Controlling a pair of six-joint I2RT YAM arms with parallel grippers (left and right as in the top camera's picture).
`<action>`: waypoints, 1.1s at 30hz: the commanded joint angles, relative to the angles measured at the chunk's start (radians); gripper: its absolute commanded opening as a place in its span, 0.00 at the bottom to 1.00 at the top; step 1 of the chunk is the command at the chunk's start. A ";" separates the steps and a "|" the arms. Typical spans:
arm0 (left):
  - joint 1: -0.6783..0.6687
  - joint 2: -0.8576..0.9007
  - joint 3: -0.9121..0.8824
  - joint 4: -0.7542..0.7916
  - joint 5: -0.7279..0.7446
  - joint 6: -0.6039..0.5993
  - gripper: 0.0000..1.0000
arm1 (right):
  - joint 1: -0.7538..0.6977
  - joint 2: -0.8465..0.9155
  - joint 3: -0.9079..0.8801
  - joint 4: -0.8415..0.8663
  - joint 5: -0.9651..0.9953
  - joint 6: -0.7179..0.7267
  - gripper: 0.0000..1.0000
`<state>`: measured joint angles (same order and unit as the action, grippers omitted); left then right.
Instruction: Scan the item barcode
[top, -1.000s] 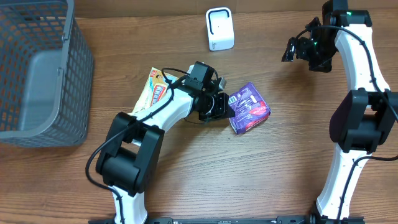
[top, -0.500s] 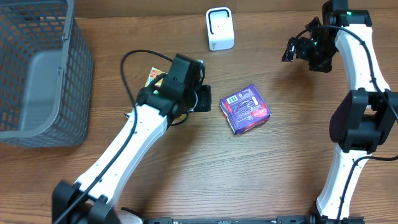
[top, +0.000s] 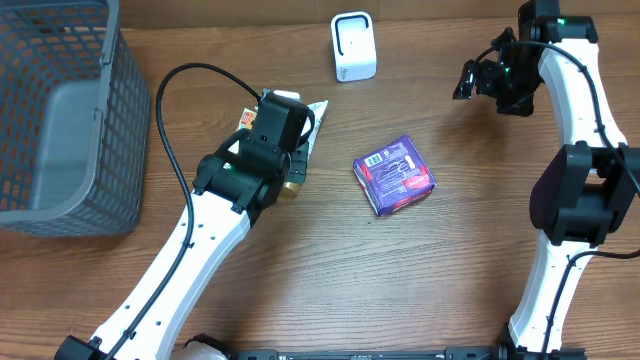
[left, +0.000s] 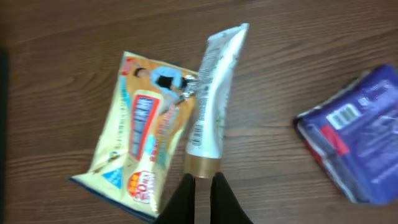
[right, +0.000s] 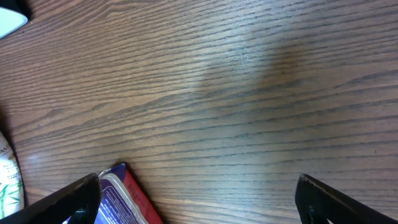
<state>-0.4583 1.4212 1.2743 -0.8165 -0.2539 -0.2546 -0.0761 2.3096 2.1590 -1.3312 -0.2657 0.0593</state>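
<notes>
Overhead view: a purple packet (top: 394, 175) lies flat on the wooden tabletop (top: 450, 280), its white barcode label turned up and nothing touching it. A white scanner (top: 353, 46) stands well beyond the packet, toward the far edge and slightly to its left. Left of the packet, apart from it, a pale tube (left: 211, 99) with a gold cap lies partly across a yellow snack pouch (left: 140, 130). A grey mesh basket (top: 60, 110) sits much farther left of the packet, at the edge of the frame.

The left end effector (left: 203, 186) is closed and empty. In the left wrist view its two dark fingers are pressed together just short of the tube's gold cap, and whether they touch it cannot be told. The packet shows at the right edge of that same view.

The right end effector (top: 480, 80) is raised beyond and to the right of the packet, well clear of it. Its jaws are spread wide and grip nothing. The right wrist view shows bare wood grain between the two fingertips, with a corner of the packet just inside the left one.
</notes>
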 joint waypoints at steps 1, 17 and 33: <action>0.000 0.023 0.005 0.017 0.234 -0.069 0.36 | 0.003 -0.036 0.022 0.003 -0.012 -0.001 1.00; 0.000 0.338 0.005 0.095 0.808 -0.154 1.00 | 0.003 -0.036 0.022 0.004 -0.013 0.000 1.00; -0.001 0.398 0.005 0.088 0.857 -0.153 1.00 | 0.004 -0.036 0.022 -0.178 -0.267 -0.014 1.00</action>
<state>-0.4580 1.8069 1.2743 -0.7292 0.5770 -0.3943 -0.0761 2.3096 2.1597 -1.4868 -0.4511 0.0566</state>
